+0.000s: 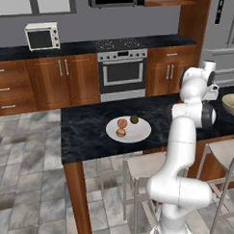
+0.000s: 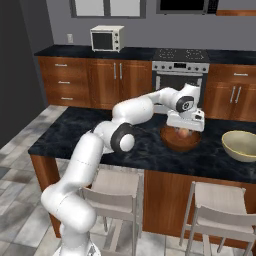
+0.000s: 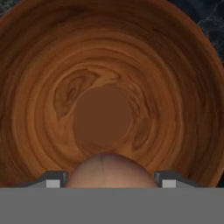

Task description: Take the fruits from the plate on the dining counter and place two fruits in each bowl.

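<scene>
The hand (image 2: 184, 131) hangs low inside the reddish-brown wooden bowl (image 2: 179, 140) toward the right end of the black veined stone surface (image 2: 80, 135), fingers closed on a round reddish-pink fruit (image 3: 107, 170) — two more fruits and a small burger wait on the round white plate (image 1: 139, 132) nearer the left end. Best to open just above the bowl's flat bottom so the fruit settles without rolling, then lift straight up clear of the rim.

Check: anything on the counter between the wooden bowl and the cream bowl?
Nothing: in the right base view, only bare black stone of the dining counter lies between the wooden bowl and the cream bowl.
</scene>
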{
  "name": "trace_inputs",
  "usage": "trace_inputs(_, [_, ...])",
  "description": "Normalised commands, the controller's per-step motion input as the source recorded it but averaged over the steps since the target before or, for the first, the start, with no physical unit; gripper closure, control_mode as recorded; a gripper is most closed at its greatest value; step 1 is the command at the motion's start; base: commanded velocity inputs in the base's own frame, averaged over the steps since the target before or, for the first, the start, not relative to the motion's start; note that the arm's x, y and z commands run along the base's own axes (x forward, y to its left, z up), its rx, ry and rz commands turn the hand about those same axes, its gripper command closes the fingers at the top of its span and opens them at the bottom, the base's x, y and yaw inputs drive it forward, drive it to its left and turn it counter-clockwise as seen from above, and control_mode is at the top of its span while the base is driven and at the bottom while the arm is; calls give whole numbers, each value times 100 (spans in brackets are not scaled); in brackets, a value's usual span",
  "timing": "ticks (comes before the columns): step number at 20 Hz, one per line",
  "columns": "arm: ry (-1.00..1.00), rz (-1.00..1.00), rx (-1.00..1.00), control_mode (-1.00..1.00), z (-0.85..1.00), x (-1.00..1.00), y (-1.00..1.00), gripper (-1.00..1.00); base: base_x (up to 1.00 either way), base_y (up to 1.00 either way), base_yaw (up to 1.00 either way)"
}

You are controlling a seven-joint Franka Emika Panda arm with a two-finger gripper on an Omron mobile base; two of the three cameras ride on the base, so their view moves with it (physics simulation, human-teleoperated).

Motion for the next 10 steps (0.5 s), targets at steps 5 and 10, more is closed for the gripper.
trace_inputs(5, [6,0,0,-100,-30,1,-4,100,0,0,0])
trace_inputs(10, [1,0,0,-100,-12,4,-3,100,0,0,0])
